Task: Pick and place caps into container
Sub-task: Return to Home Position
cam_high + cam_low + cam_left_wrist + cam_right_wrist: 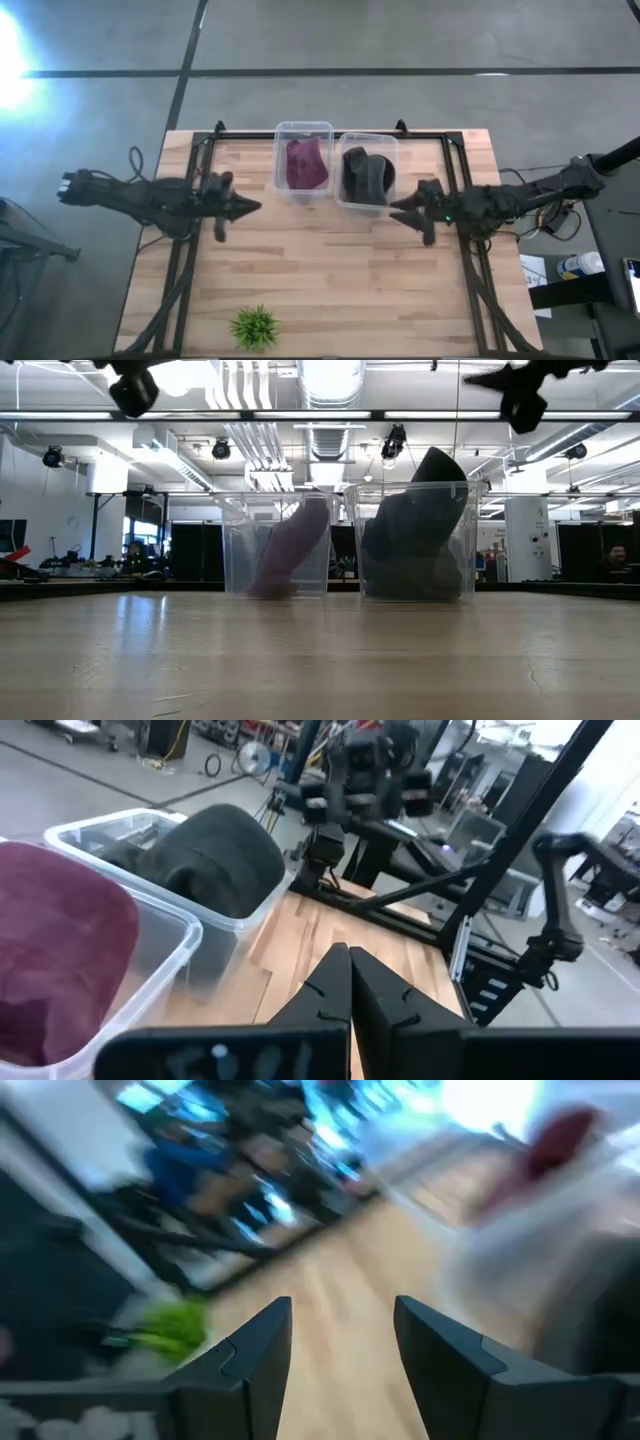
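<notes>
A maroon cap (306, 164) lies in the left clear container (303, 131); it also shows in the low view (290, 548) and the left wrist view (55, 955). Dark grey-olive caps (366, 175) fill the right clear container (368, 205), one sticking up above the rim (428, 495). My left gripper (255, 207) is shut, hovering level near the table's left side, left of the containers, fingers pointing right (349, 960). My right gripper (394, 213) is open and empty, raised near the right container's near corner, fingers apart (340, 1315).
A small green spiky plant (255, 326) stands near the table's near edge. Black frame rails (470, 255) run along the table's left and right sides. Bare wooden table top (330, 270) lies between the grippers and the near edge.
</notes>
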